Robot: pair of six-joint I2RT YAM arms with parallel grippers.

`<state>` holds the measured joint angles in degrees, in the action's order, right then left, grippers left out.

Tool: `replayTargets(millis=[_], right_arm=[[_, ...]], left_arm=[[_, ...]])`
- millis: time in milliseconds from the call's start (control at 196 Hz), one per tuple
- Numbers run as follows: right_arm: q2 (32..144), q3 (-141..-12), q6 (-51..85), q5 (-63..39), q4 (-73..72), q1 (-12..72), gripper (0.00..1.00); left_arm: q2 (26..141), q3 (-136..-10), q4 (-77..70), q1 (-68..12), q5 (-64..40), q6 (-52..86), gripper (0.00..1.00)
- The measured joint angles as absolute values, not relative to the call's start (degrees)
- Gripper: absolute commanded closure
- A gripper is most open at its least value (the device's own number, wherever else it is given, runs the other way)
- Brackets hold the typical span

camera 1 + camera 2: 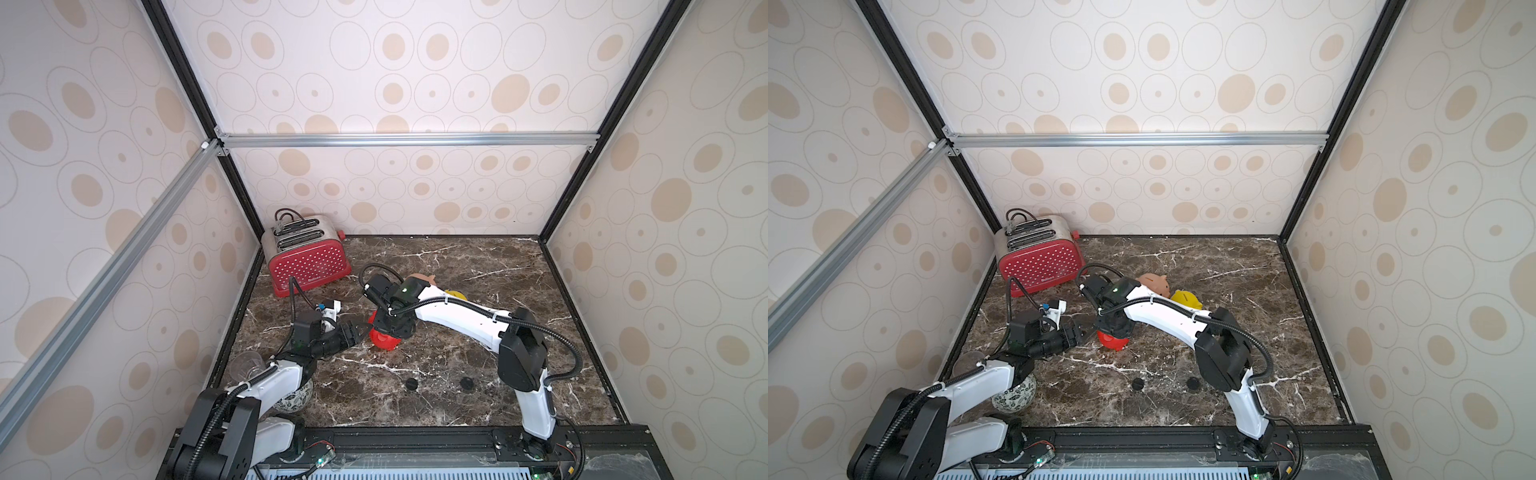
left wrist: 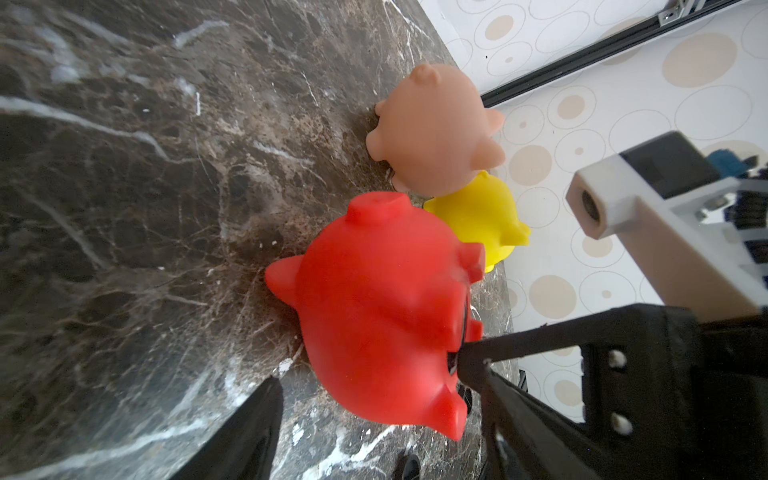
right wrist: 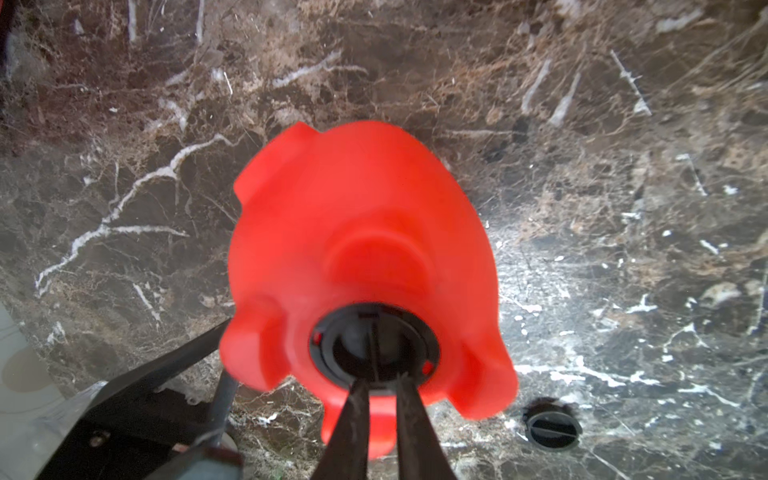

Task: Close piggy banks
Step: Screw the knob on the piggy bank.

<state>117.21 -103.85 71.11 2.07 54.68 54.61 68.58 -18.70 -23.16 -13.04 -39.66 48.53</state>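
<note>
While I watch from my console, the red piggy bank [image 3: 357, 232] lies belly up on the marble worktop [image 1: 457, 266], left of centre, under my right claw [image 3: 382, 380]. That claw's fingers stand a sliver apart at the black plug [image 3: 374, 349] in the belly hole, and I cannot tell whether they pinch it. My left claw [image 2: 368, 370] is released, spread wide around the pig. The peach pig [image 1: 1154, 284] and the yellow pig [image 1: 1185, 298] sit just beside each other behind the right arm, and two loose plugs [image 1: 411, 383] lie nearer the front edge
</note>
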Motion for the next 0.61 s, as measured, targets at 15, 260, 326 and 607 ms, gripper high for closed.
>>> replayTargets(millis=[15, 260, 326, 607], right_arm=[[117.2, -103.9, 71.1, 2.0, 54.8, 54.6, 0.84], [117.2, -105.9, 69.6, 2.3, 56.3, 54.6, 0.83], [117.0, -106.4, 68.9, 2.6, 56.4, 54.6, 0.8], [109.8, -103.8, 58.8, 6.9, 54.5, 54.6, 0.6]], left_arm=[[68.6, -18.7, -23.1, -13.0, -39.6, 48.5, 0.24], [67.7, -18.8, -21.4, -13.0, -39.1, 48.1, 0.23], [66.4, -19.0, -20.0, -13.0, -38.4, 47.6, 0.23], [56.6, -22.6, -7.9, -13.0, -32.8, 43.7, 0.19]])
